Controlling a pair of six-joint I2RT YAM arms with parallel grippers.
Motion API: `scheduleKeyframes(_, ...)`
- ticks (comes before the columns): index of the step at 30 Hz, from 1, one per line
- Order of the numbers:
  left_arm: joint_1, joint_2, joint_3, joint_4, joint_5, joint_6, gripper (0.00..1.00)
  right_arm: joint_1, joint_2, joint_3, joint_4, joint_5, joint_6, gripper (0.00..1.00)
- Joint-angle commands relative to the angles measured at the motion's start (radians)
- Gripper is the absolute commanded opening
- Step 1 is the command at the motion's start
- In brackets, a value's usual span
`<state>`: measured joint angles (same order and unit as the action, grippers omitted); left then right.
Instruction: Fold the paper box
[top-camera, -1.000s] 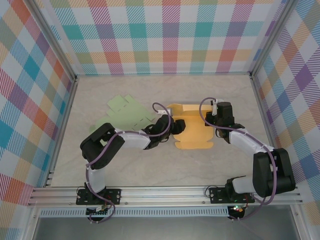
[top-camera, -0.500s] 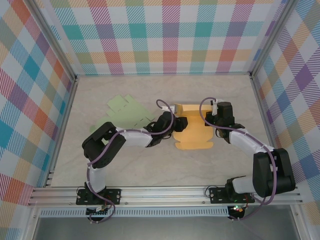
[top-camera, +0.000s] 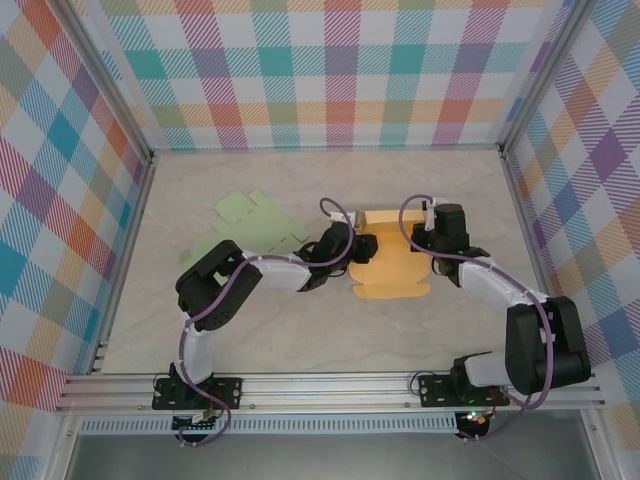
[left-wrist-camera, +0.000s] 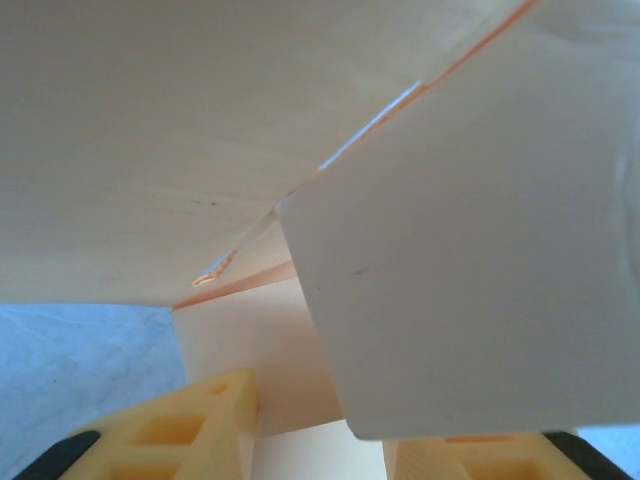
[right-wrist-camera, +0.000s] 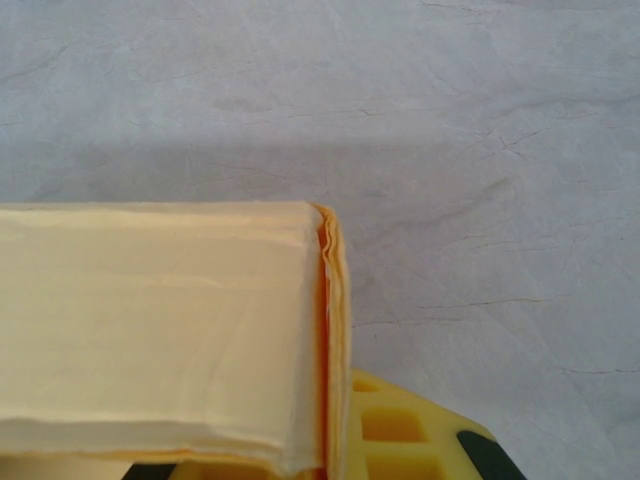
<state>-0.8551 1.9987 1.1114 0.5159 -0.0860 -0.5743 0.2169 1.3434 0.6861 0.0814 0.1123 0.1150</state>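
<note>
As paper box (top-camera: 392, 272) wall runs left-right, left gripper (top-camera: 362, 248) parted astride flap (left-wrist-camera: 460, 250); right gripper (top-camera: 426, 240) unclear.

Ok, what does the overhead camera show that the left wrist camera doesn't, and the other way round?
Overhead: the left arm and right arm meet at the orange paper box from either side, and a flat green sheet lies to its left. Left wrist: a close look at overlapping pale orange flaps with their creases, and the yellow fingers set apart at the bottom edge. Shared: the box and the pale table.
</note>
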Motion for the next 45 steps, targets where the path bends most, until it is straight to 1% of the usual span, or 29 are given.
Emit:
scheduleKeyframes(1,-0.014,-0.083,-0.052,0.028,0.02,0.037,0.39,0.006,-0.013,0.002,0.023,-0.034,0.012,0.0)
scheduleKeyframes(6,-0.053,-0.223,-0.172,-0.004,0.017,0.078,0.48,0.006,-0.015,0.0,0.023,-0.026,0.015,0.0)
scheduleKeyframes(9,-0.084,-0.328,-0.234,-0.048,0.013,0.116,0.57,0.007,-0.013,0.002,0.023,-0.026,0.013,0.0)
scheduleKeyframes(13,-0.109,-0.461,-0.282,-0.119,-0.031,0.173,0.59,0.007,-0.012,0.001,0.021,-0.029,0.011,0.0)
scheduleKeyframes(16,-0.108,-0.567,-0.301,-0.177,-0.131,0.211,0.57,0.007,-0.013,0.002,0.021,-0.03,0.012,0.0)
scheduleKeyframes(18,-0.109,-0.633,-0.299,-0.223,-0.236,0.264,0.56,0.007,-0.014,0.002,0.022,-0.032,0.011,0.0)
scheduleKeyframes(20,-0.1,-0.668,-0.278,-0.281,-0.349,0.307,0.54,0.007,-0.013,0.002,0.023,-0.034,0.011,0.0)
scheduleKeyframes(21,-0.091,-0.673,-0.257,-0.325,-0.423,0.315,0.53,0.007,-0.012,0.002,0.022,-0.038,0.012,0.0)
scheduleKeyframes(23,-0.052,-0.655,-0.211,-0.4,-0.492,0.316,0.51,0.007,-0.012,0.001,0.022,-0.04,0.012,0.0)
scheduleKeyframes(25,-0.003,-0.621,-0.192,-0.421,-0.51,0.317,0.5,0.007,-0.013,0.002,0.023,-0.043,0.012,0.0)
scheduleKeyframes(29,0.098,-0.513,-0.15,-0.4,-0.453,0.306,0.48,0.007,-0.014,0.001,0.024,-0.051,0.012,0.0)
scheduleKeyframes(33,0.155,-0.372,-0.09,-0.342,-0.387,0.33,0.45,0.007,-0.013,0.0,0.022,-0.052,0.013,0.0)
scheduleKeyframes(36,0.168,-0.271,-0.035,-0.309,-0.351,0.376,0.45,0.007,-0.01,0.003,0.023,-0.058,0.012,0.0)
scheduleKeyframes(39,0.169,-0.201,0.006,-0.287,-0.3,0.414,0.44,0.007,-0.01,0.003,0.021,-0.059,0.012,0.0)
scheduleKeyframes(45,0.166,-0.166,0.011,-0.234,-0.149,0.448,0.44,0.007,-0.008,0.006,0.018,-0.059,0.012,0.0)
